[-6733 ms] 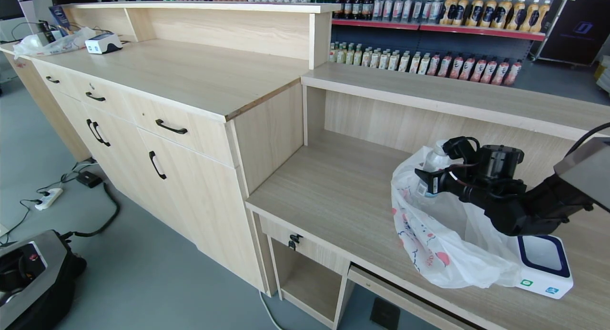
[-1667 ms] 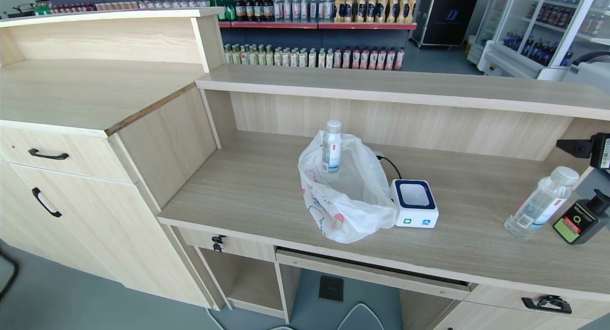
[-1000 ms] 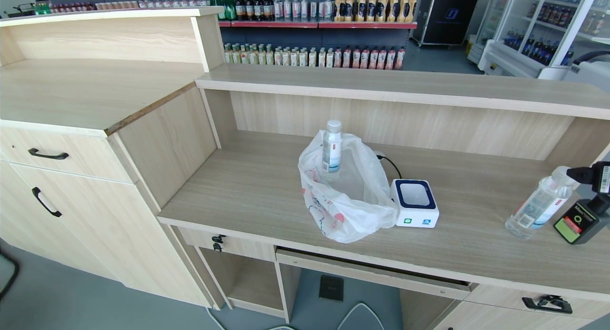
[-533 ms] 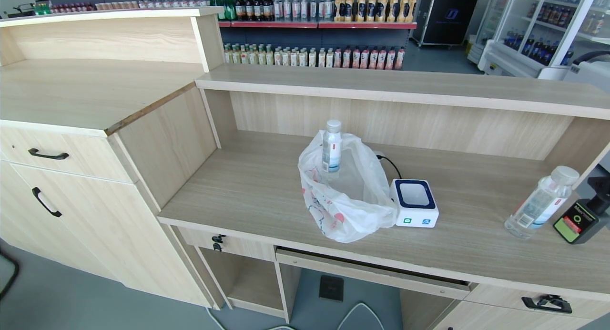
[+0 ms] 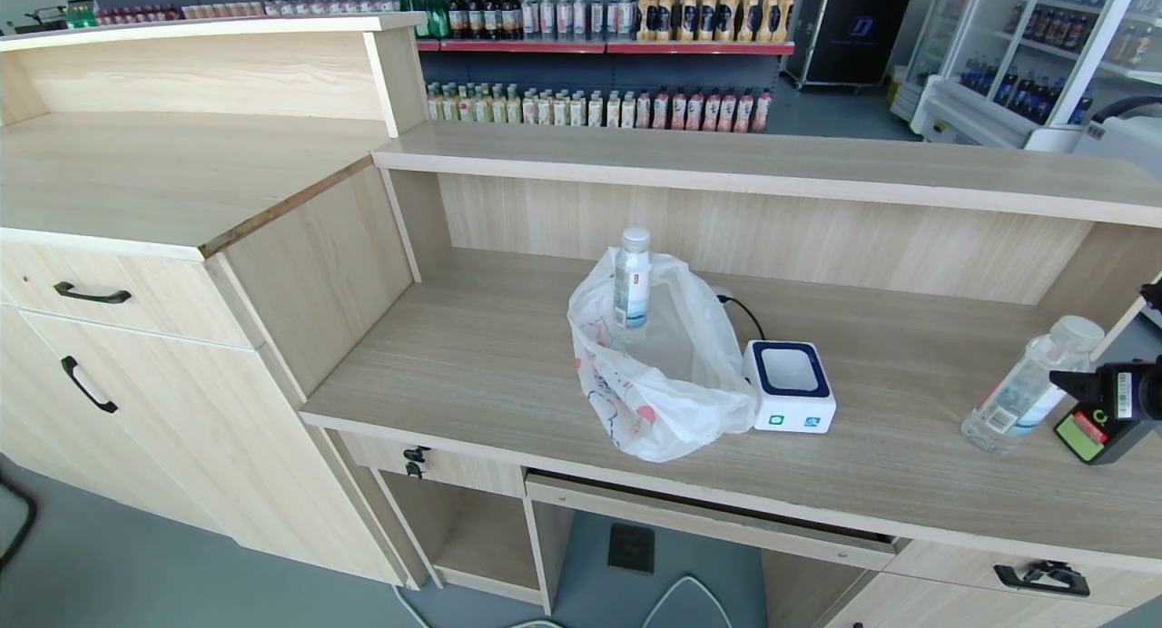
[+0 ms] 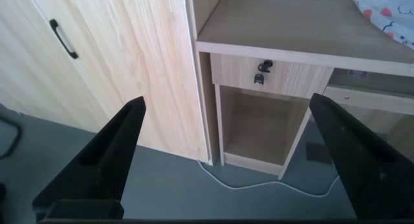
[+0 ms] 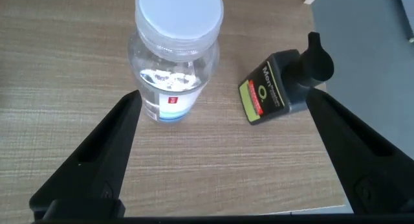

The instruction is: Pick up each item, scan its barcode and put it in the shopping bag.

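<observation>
Plastic shopping bag (image 5: 635, 406) holding upright bottle (image 5: 632, 283), left tool (image 6: 223, 162) spread, right tool (image 7: 223, 162) spread

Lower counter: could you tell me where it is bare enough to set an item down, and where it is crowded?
Bare: the lower counter between its left side wall and the shopping bag, and the stretch between the scanner and the clear bottle. Crowded: the middle, bag against scanner, and the right end, with bottle and black green-labelled item.

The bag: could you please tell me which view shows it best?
The head view: the bag sits whole on the counter, open, beside the scanner. The left wrist view catches a printed corner of it.
</observation>
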You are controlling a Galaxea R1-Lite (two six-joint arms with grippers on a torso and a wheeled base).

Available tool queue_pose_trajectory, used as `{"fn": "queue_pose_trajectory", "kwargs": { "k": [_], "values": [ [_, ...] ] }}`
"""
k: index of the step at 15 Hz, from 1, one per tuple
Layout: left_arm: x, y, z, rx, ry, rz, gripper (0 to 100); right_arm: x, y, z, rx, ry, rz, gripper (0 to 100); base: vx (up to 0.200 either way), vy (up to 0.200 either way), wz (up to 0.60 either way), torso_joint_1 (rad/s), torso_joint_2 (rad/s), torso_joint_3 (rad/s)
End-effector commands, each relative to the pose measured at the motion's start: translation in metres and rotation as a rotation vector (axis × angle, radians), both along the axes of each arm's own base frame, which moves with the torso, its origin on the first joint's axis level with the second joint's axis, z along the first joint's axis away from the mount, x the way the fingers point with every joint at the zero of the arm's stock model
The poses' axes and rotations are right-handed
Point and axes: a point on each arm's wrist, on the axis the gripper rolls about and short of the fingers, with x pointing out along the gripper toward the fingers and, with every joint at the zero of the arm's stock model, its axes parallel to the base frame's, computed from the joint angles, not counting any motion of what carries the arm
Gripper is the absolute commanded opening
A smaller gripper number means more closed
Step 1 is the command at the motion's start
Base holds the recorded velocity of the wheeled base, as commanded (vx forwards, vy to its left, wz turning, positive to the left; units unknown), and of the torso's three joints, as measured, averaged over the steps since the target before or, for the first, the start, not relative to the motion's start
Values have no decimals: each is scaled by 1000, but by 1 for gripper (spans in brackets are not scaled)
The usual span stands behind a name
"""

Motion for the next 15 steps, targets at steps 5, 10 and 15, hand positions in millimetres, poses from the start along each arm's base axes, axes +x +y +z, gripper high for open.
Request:
{"fn": "queue_pose_trajectory", "kwargs": {
  "k": [5,10,15],
  "values": [
    [0,0,0,0,1,1,100,20,-2,-25,-18,23,110,100,0,0,0,0,0,0],
    [0,0,0,0,0,1,100,29,-7,-42,-15,19,154,100,0,0,0,0,0,0],
    [0,0,0,0,0,1,100,38,-9,-54,-9,-13,212,100,0,0,0,0,0,0]
  ]
}}
